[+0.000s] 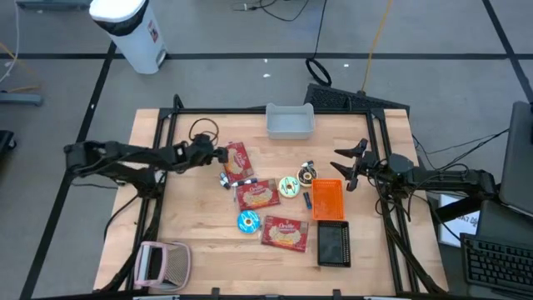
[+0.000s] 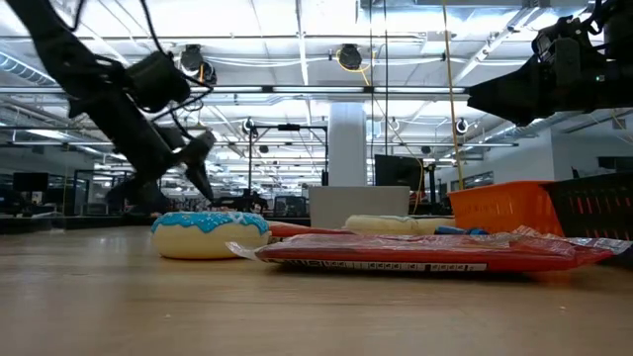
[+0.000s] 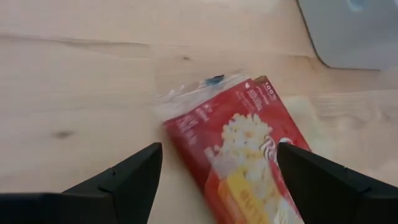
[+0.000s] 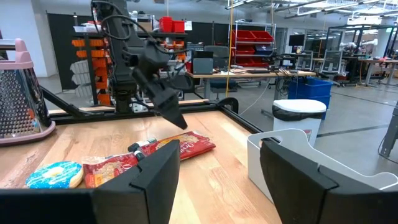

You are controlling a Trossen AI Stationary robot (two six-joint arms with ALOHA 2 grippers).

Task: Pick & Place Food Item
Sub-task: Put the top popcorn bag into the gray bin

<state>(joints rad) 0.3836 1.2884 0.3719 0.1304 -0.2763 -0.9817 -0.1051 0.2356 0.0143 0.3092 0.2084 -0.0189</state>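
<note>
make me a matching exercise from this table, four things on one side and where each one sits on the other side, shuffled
Things:
1. grey bin
2. pink grater
3. black basket
4. blue-frosted donut

Places:
A. near corner on the left arm's side
B. far edge, about midway
C. beside the near popcorn bag, on the left arm's side
D. just nearer than the orange basket

Pairs: 1-B, 2-A, 3-D, 4-C
</note>
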